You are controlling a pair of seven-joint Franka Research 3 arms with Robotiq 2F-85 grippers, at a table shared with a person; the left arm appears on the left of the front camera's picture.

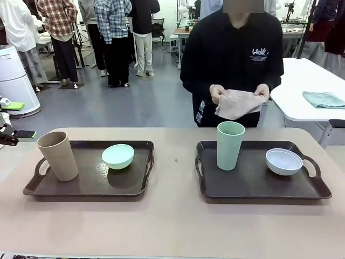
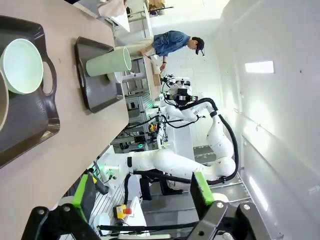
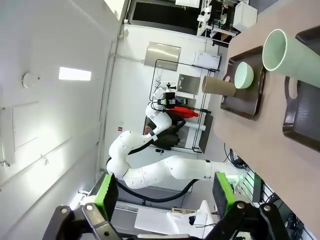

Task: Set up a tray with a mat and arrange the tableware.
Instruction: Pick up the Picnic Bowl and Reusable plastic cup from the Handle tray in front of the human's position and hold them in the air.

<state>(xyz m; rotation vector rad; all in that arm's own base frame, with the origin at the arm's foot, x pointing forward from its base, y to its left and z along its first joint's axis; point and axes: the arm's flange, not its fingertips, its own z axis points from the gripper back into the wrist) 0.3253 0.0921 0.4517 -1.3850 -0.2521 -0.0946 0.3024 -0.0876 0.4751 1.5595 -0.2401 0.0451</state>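
Two dark brown trays sit side by side on the tan table. The left tray (image 1: 86, 186) carries a tan cup (image 1: 58, 155) and a mint green bowl (image 1: 117, 156). On the right tray (image 1: 253, 186) stand a sage green cup (image 1: 230, 145) and a pale bluish-white bowl (image 1: 283, 161). Across the table a person holds a beige mat (image 1: 237, 103) in both hands, above the table's far edge. My left gripper (image 2: 142, 192) is open in the air, off the table's left end, with the mint bowl (image 2: 21, 66) ahead. My right gripper (image 3: 164, 195) is open too, off the right end, facing the sage cup (image 3: 290, 52).
A strip of bare tabletop (image 1: 175, 178) separates the trays. A white side table (image 1: 302, 91) at the far right holds a folded teal cloth (image 1: 323, 99). Several people stand far back on the left.
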